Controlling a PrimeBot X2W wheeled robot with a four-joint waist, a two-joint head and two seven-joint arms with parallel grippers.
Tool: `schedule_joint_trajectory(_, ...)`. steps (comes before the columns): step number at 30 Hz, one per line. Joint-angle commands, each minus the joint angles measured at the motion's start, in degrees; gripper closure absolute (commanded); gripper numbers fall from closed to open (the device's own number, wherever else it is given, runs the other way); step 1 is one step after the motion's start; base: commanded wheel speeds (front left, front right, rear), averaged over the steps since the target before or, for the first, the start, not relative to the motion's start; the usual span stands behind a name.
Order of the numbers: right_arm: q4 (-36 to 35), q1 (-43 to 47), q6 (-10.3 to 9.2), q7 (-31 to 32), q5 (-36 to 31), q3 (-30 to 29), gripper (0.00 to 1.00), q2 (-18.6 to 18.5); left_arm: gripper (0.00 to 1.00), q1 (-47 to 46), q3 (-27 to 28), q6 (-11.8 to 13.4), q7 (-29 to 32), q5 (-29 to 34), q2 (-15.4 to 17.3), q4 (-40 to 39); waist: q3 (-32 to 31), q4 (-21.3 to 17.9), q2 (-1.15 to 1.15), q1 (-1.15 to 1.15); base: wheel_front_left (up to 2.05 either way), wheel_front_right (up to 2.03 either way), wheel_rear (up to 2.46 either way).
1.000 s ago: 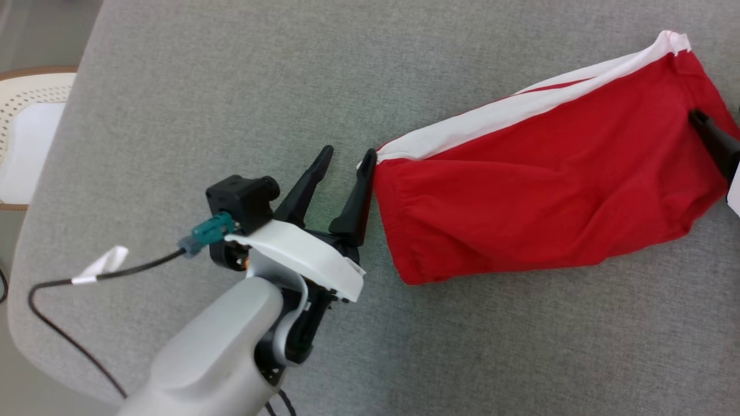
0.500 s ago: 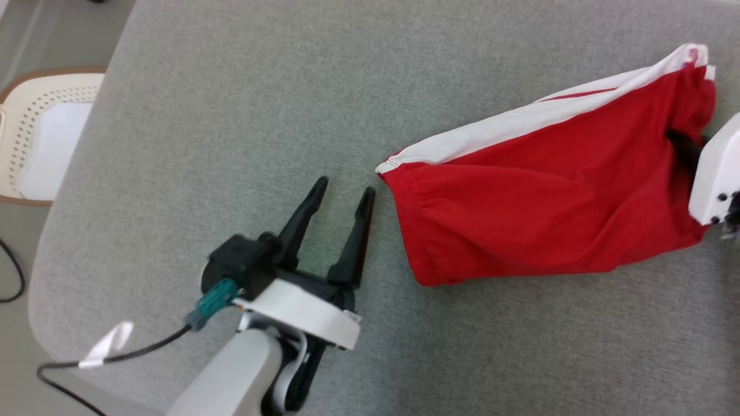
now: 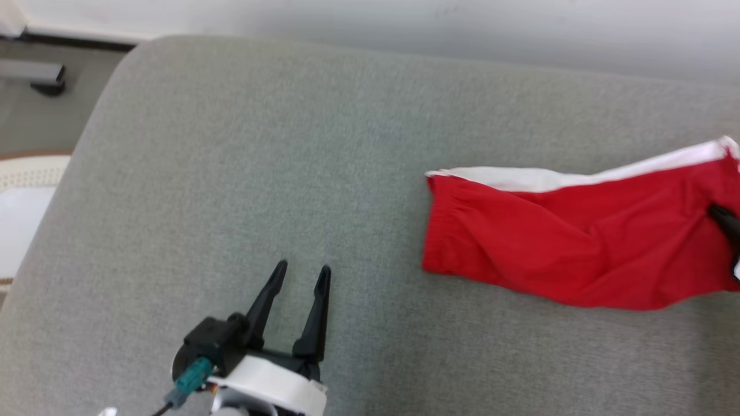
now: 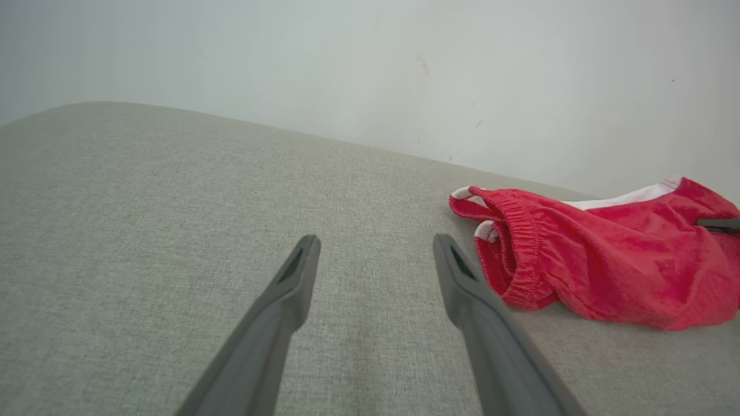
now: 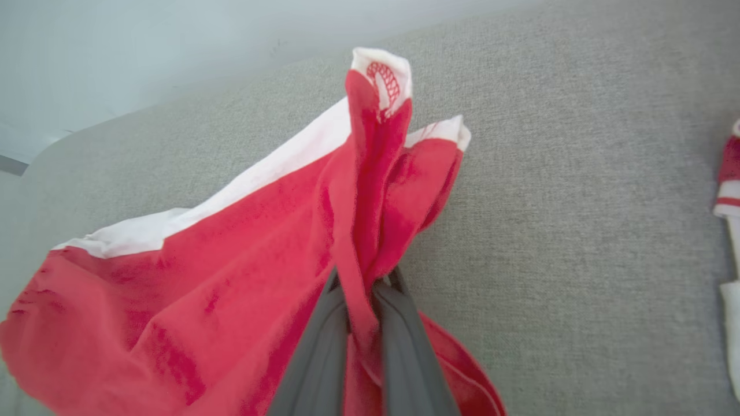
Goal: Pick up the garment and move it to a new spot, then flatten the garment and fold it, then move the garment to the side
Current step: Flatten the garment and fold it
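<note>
Garment (image 3: 578,248): red cloth with a white band along its far edge and a gathered elastic hem at its left end. It was located on the robot's right side of the grey cloth-covered desk (image 3: 370,144).

Item 1, nearest: left claw (image 3: 303,267), at the lower edge of the head view. Its fingers were spread wide with nothing between them, over bare desk and well apart from the garment's hem. Its wrist view showed the same claw (image 4: 377,240) with the garment (image 4: 607,271) to the right of its fingers.

Item 2: garment body. Most of it lay rumpled on the desk, with the hem end loose.

Item 3: right claw (image 3: 725,219), at the garment's right end. In its wrist view the claw (image 5: 364,277) was closed narrow on a bunched fold of the garment (image 5: 173,289), which rose between the fingers.

Item 4: second red-and-white cloth (image 5: 729,167), at the edge of the right wrist view and apart from the garment.

Item 5, farthest: pale wall (image 3: 404,23) behind the desk.
</note>
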Motion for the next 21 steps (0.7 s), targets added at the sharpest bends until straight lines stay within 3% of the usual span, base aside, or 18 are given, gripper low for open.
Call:
schedule_joint_trajectory(1,-0.87,0.94,-0.01,0.0,-0.48,-1.53,1.0,0.15,0.0,1.5,0.8,-0.46,-0.06,0.83,-0.29,0.4,-2.28,-1.31,0.0,0.0,0.0,0.0,0.0)
schedule_joint_trajectory(7,-6.41,0.79,-0.01,4.75,-1.8,-4.89,1.0,3.27,0.0,4.72,2.77,-2.42,-0.04,2.66,-2.2,1.39,-4.28,-0.92,0.0,0.0,0.0,0.0,0.0)
schedule_joint_trajectory(13,-14.79,0.2,-0.01,11.95,-4.34,1.0,1.0,8.57,0.0,5.44,3.62,-4.07,-0.04,2.74,-3.67,2.29,-4.01,-0.07,0.0,0.0,0.0,0.0,0.0)
schedule_joint_trajectory(17,-15.06,0.16,-0.01,12.74,-6.36,5.03,1.0,10.66,0.0,4.14,3.41,-4.71,-0.04,3.06,-3.99,2.68,-3.02,0.69,0.0,0.0,0.0,0.0,0.0)
schedule_joint_trajectory(21,-10.86,0.5,-0.01,9.09,-7.63,8.92,1.0,11.47,0.0,2.9,2.8,-5.61,-0.04,2.84,-4.23,3.5,-2.34,2.39,0.0,0.0,0.0,0.0,0.0)
